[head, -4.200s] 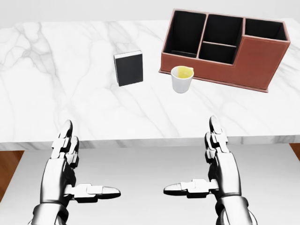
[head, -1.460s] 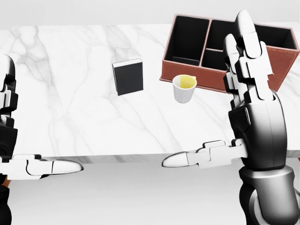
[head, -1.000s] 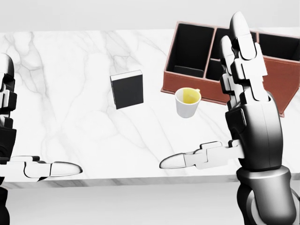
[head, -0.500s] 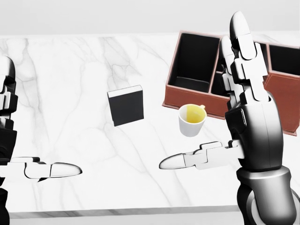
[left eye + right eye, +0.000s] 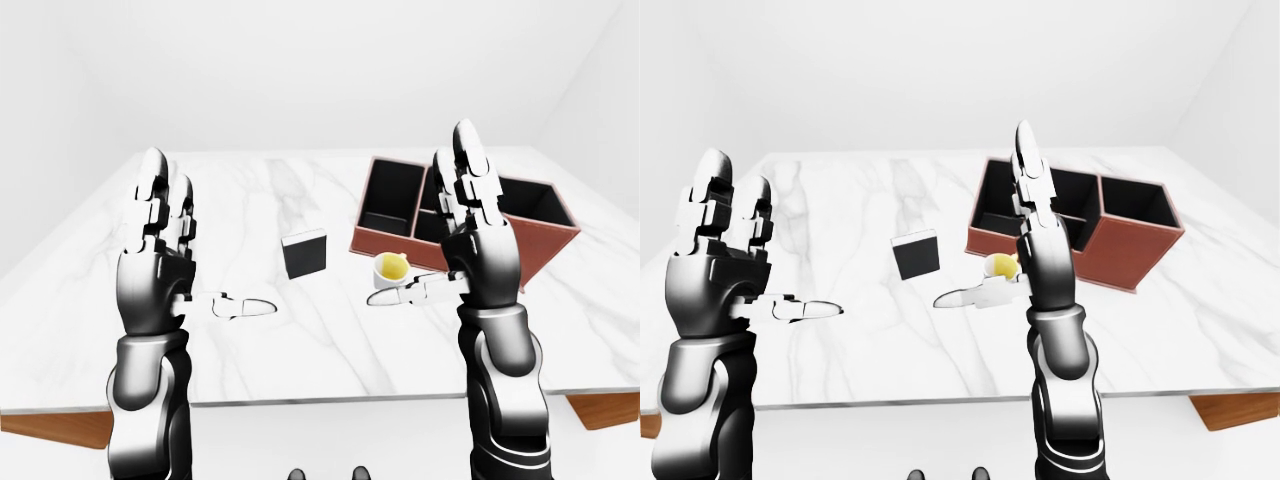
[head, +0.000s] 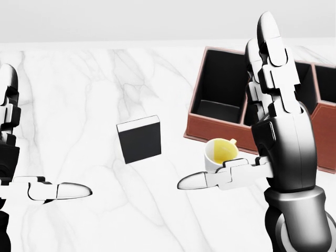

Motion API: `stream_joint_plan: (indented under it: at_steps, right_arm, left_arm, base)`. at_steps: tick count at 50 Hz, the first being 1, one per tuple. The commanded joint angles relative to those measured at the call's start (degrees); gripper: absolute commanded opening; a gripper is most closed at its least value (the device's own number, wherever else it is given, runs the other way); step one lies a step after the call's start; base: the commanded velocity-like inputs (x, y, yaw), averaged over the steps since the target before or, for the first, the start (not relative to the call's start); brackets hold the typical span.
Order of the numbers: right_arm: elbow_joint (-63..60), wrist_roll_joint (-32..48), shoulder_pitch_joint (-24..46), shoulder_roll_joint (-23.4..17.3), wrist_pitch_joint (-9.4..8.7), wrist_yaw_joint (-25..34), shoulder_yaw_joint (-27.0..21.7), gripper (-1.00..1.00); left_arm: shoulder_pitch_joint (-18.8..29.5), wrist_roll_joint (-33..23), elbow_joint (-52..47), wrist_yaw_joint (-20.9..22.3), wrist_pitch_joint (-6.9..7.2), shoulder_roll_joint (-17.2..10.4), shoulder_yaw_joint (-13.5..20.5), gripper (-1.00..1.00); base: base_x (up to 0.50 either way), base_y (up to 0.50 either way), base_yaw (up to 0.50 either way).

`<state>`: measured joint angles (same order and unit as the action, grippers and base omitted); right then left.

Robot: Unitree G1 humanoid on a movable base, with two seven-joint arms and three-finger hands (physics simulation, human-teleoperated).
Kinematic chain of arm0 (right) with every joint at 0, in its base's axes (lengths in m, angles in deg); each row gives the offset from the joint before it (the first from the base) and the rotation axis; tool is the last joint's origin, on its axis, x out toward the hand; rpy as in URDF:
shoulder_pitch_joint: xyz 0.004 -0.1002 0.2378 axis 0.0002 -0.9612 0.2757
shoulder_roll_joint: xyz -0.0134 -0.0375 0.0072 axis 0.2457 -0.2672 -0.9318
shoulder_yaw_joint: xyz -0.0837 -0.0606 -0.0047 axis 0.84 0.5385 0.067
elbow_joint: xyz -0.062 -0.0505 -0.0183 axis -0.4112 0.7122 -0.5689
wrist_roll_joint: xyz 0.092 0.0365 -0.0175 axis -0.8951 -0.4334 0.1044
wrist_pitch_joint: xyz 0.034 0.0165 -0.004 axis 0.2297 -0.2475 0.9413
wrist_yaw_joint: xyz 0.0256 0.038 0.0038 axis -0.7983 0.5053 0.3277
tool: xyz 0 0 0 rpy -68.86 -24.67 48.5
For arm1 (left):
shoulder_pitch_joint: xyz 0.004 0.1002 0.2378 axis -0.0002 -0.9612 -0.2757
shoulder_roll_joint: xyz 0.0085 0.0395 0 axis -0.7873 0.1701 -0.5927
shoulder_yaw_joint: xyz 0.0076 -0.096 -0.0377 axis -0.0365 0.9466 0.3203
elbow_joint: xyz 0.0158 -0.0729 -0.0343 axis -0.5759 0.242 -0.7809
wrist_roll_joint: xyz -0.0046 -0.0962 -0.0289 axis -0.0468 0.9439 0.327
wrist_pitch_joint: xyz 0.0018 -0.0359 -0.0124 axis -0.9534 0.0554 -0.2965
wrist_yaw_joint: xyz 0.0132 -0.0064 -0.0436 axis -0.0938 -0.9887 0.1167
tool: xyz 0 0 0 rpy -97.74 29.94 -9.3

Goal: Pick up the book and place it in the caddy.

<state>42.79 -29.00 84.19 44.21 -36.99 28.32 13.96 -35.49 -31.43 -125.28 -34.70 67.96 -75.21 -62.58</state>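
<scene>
Left-eye view: both hands raised above the marble table (image 5: 250, 330), palms facing each other, fingers straight up, thumbs pointing inward. Left hand (image 5: 155, 265) fully open, holding nothing. Right hand (image 5: 480, 250) fully open too, nothing gripped.

Book (image 6: 139, 138), black, stands upright on the table between the two thumbs, above the line joining their tips and a bit nearer the right thumb tip in head view. No finger touches it; well clear of both hands.

White cup (image 6: 221, 153) with yellow inside sits just above the right thumb, partly overlapped by it in head view; can't tell if they touch.

Caddy (image 5: 390, 240), brown with dark compartments, stands past the cup, behind the right hand's upright fingers, which hide its middle section. Nothing visible in the compartments that show. Book and caddy are apart, with the cup roughly between them.
</scene>
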Motion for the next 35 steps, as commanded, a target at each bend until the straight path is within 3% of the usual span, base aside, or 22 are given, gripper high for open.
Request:
stream_joint_plan:
  at_steps: [1,35]
  right_arm:
    - [-0.2,0.1,0.0,0.0,0.0,0.1,0.1,1.0]
    - [0.1,-0.2,-0.5,-0.1,0.0,0.3,-0.2,1.0]
  left_arm:
    - [0.0,0.0,0.1,0.1,0.0,0.0,0.0,1.0]
    - [-0.3,-0.2,0.2,0.0,0.0,0.2,-0.2,1.0]
  base:
    - [0.27,0.0,0.0]
    - [0.27,0.0,0.0]
